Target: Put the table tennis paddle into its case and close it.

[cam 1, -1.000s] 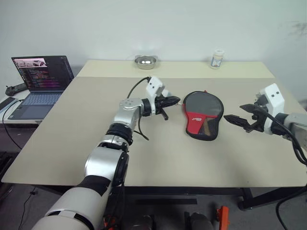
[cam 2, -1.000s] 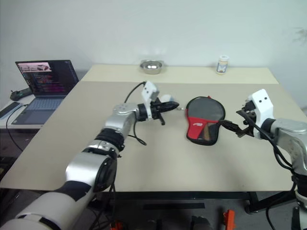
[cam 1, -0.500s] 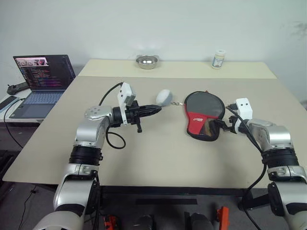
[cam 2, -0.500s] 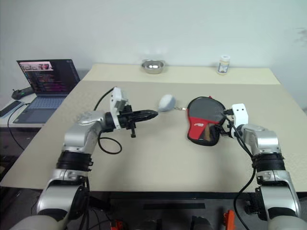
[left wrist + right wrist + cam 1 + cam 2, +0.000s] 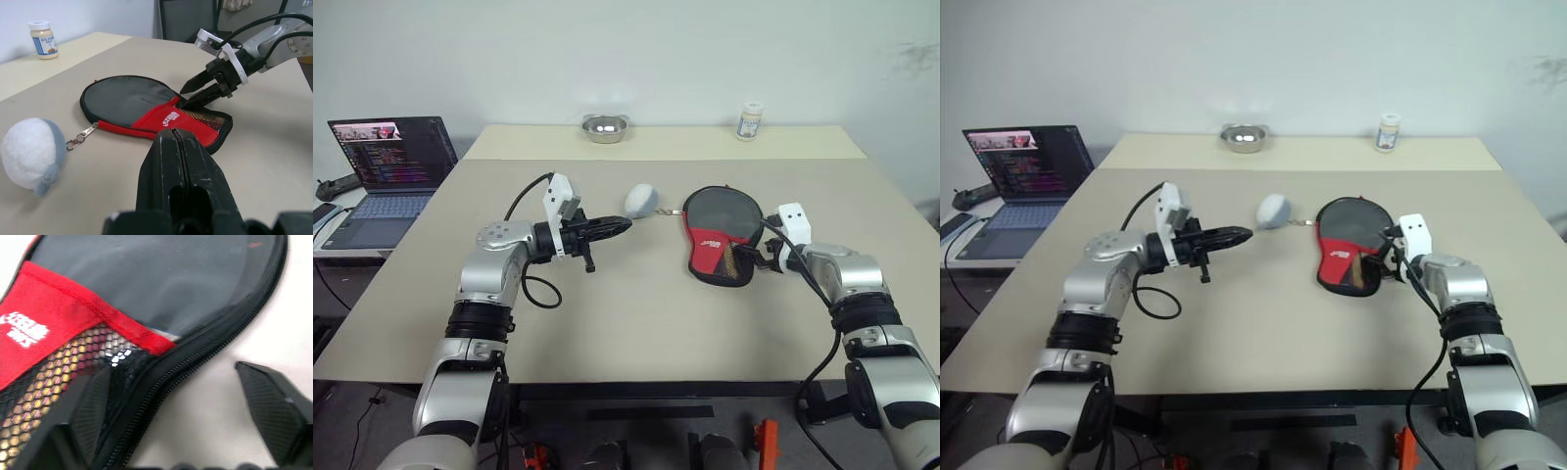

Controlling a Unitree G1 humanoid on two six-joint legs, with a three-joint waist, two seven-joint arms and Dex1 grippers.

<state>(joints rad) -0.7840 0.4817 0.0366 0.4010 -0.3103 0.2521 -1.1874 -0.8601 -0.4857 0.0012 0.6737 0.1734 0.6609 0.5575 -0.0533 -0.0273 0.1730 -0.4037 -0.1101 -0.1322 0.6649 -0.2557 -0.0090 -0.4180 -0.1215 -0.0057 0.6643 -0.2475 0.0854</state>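
The black and red paddle case [image 5: 720, 231] lies flat on the tan table [image 5: 636, 323], right of the frame's centre in the left eye view, round end toward the far edge and mesh-pocket end toward the near edge. The right gripper [image 5: 757, 257] sits at the case's lower right edge; in the right wrist view its fingers [image 5: 271, 406] are spread, one over the mesh pocket and the other on bare table, with the zipped rim between them. Whether a finger touches the fabric cannot be told. The left gripper [image 5: 619, 225] is left of centre, fingers pressed together and holding nothing, pointing toward a white and grey plush ball [image 5: 641, 199] chained to the case's zip.
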